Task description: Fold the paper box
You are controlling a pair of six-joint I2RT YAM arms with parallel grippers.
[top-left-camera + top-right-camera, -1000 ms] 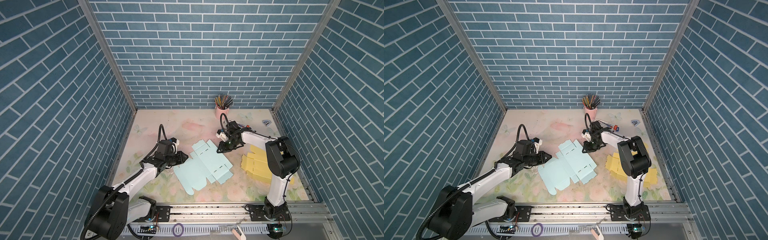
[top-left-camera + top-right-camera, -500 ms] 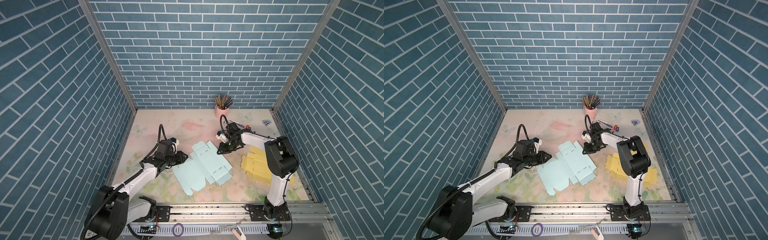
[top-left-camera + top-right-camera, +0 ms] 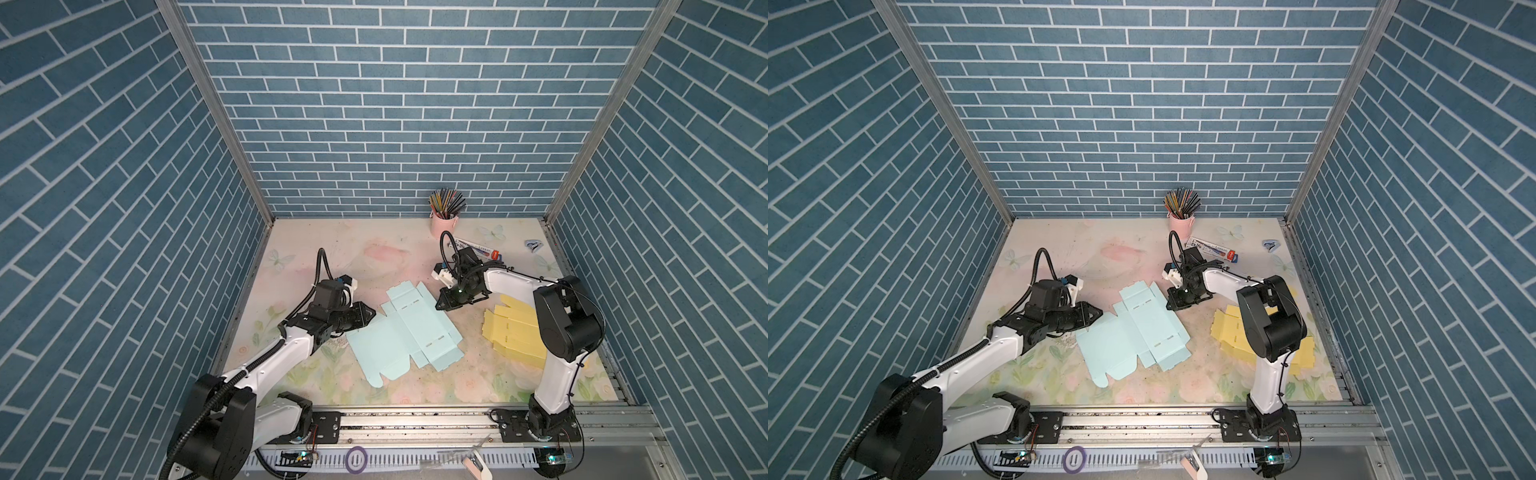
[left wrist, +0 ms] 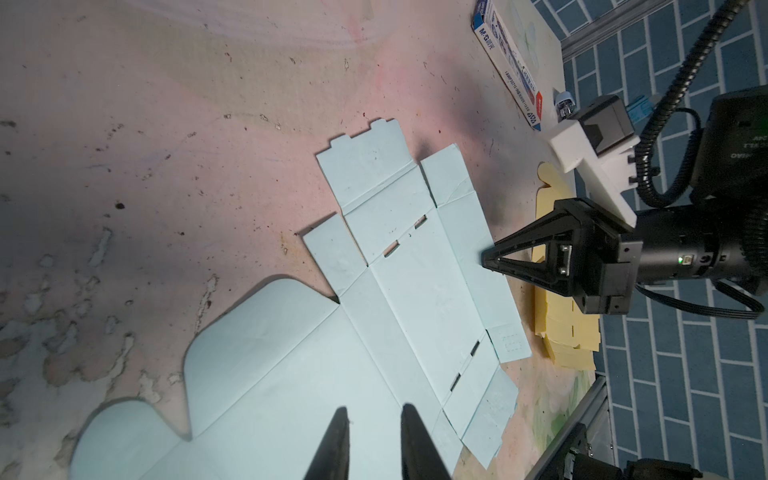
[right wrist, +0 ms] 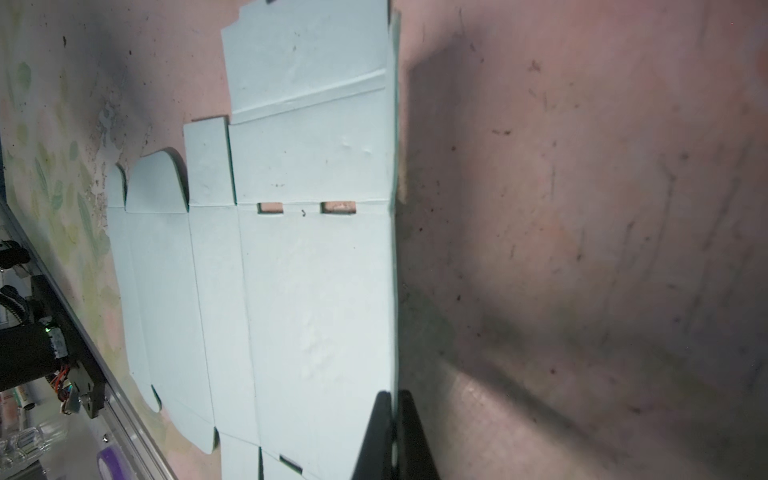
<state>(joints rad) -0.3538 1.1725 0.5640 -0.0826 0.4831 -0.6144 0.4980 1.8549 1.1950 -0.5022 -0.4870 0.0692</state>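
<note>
The paper box [image 3: 403, 332] [image 3: 1133, 332] is a light blue flat cutout lying unfolded in the middle of the mat. My left gripper [image 3: 372, 314] [image 3: 1099, 311] sits low over its left edge. In the left wrist view that gripper [image 4: 372, 411] is open by a narrow gap above the large panel [image 4: 291, 374], with nothing between the fingers. My right gripper [image 3: 438, 306] [image 3: 1169, 307] is at the box's right edge. In the right wrist view it [image 5: 394, 395] is shut on the thin side flap, which stands edge-on between the fingers.
A stack of yellow flat boxes [image 3: 515, 332] lies to the right, partly behind the right arm. A pink cup of pencils [image 3: 444, 222], a long pencil carton [image 3: 478, 251] and a small blue item [image 3: 533, 246] sit at the back. A purple ring [image 3: 356, 459] lies on the front rail.
My right gripper has closed onto the box's right edge flap. The left gripper and the box have hardly moved.
</note>
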